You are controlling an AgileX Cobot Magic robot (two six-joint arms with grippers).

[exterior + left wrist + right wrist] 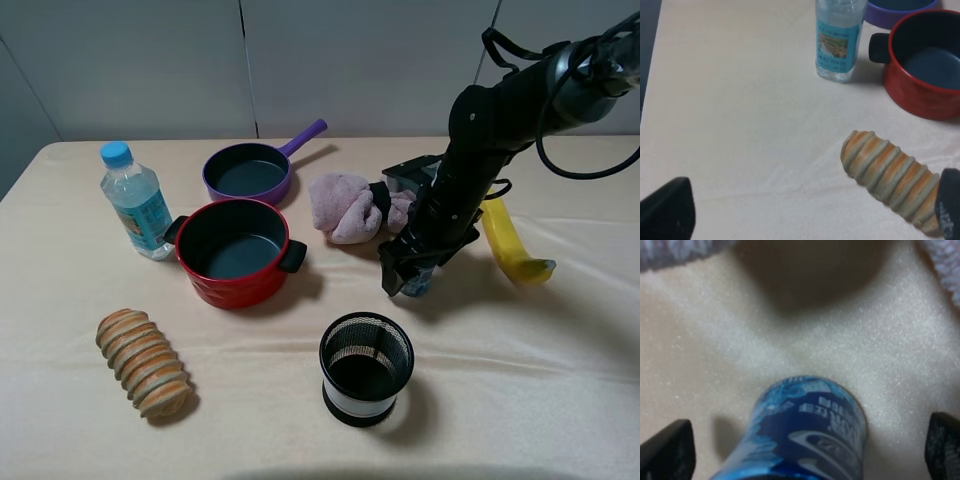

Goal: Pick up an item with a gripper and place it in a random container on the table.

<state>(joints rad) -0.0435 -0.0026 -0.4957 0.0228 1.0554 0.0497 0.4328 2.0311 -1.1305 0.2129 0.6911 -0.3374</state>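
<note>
The jar (pixel 810 440) fills the near middle of the right wrist view, dark blue with white print, standing on the beige table (pixel 500 350). My right gripper (pixel 805 447) is open, one finger on each side of the jar with a gap to both. From above, the right gripper (pixel 405 275) is down at the table and mostly hides the jar (pixel 420 286). The red pot (pixel 235 285) with a dark grey inside stands left of it and is empty. My left gripper (pixel 807 210) is open and empty, out of the high view.
A water bottle (pixel 135 200) and a purple pan (pixel 250 172) stand behind the pot. A pink cloth (pixel 345 205) and a banana (pixel 510 240) flank the right arm. A black mesh cup (pixel 366 368) and a ridged bread loaf (pixel 145 362) lie at the front.
</note>
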